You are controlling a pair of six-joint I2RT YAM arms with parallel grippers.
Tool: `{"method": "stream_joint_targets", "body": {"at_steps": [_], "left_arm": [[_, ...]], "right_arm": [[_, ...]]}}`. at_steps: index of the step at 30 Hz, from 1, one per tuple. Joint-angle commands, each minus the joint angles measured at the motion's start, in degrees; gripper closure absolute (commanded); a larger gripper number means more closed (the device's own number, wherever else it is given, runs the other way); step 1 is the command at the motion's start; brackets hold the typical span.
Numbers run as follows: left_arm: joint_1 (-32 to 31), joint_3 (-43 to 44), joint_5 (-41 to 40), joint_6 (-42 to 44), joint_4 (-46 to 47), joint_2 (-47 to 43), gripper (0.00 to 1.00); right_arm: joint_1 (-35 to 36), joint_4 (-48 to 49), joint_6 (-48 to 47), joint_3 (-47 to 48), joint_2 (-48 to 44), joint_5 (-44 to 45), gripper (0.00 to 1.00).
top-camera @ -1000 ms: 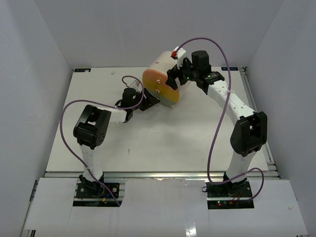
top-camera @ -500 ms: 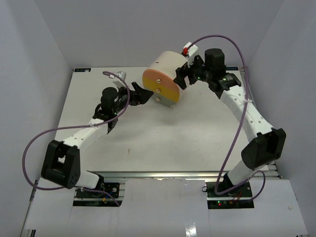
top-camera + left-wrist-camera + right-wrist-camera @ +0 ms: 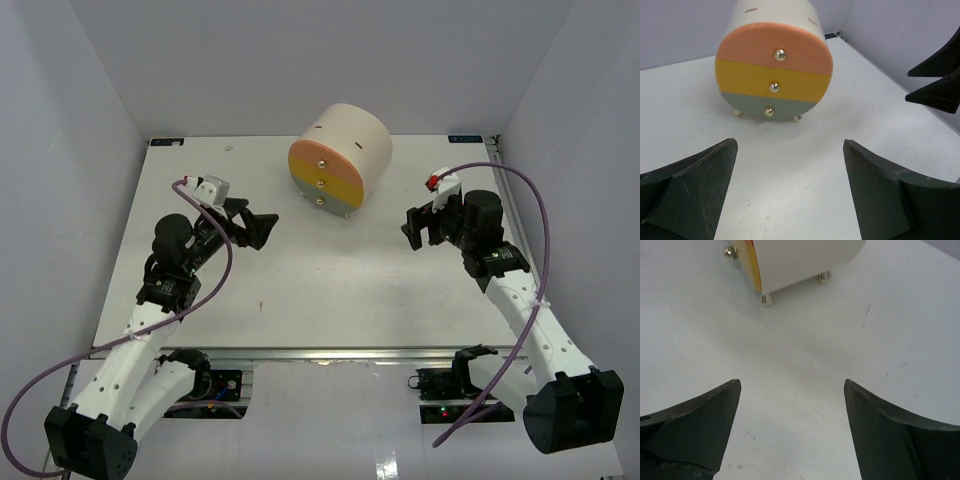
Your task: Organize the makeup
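Plain grey-white walls (image 3: 300,60) close in a matt white worktop (image 3: 300,300) marked with a few faint scuffs. At 12 o'clock on it lies a cylindrical drawer unit (image 3: 340,170) with a smooth cream shell bearing short dark dashes, none of them readable as writing. Its round front (image 3: 774,75) is split into 3 bands, orange over yellow over grey-green, each with 1 shiny gold ball knob (image 3: 774,87), and it stands on small cream ball feet (image 3: 797,118).

The left gripper (image 3: 262,230) hangs at 8 o'clock from the unit with its black wedge-shaped fingers spread wide and nothing between them. The right gripper (image 3: 412,230), at 4 o'clock from the unit, is likewise spread and carries nothing. Both are well apart from the unit. Purple cables (image 3: 225,270) loop along the arms.

None of the makeup shows in any view.
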Motion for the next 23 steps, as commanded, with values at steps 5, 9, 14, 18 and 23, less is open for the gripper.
{"method": "stream_joint_targets", "body": {"at_steps": [5,9,14,18,23], "left_arm": [[0.31,-5.12,-0.39,8.23,-8.69,-10.41,0.02],[0.23,-6.44,-1.09,8.41,-9.87,-12.59,0.02],[0.31,-5.92,-1.44,8.5,-10.67,-12.09,0.02],[0.24,-6.09,-1.28,8.5,-10.76,-12.17,0.02],[0.26,-6.1,-1.46,8.5,-10.98,-12.31,0.02]], "right_arm": [[-8.13,5.3,10.7,-8.06,-8.35,0.33,0.1],[-11.95,8.17,15.84,-13.23,-11.27,-0.3,0.1],[-13.15,7.15,18.36,-12.24,-12.88,0.39,0.1],[-13.15,7.15,18.61,-12.25,-13.07,1.48,0.1],[-13.18,7.08,18.56,-12.27,-13.43,1.95,0.1]]}}
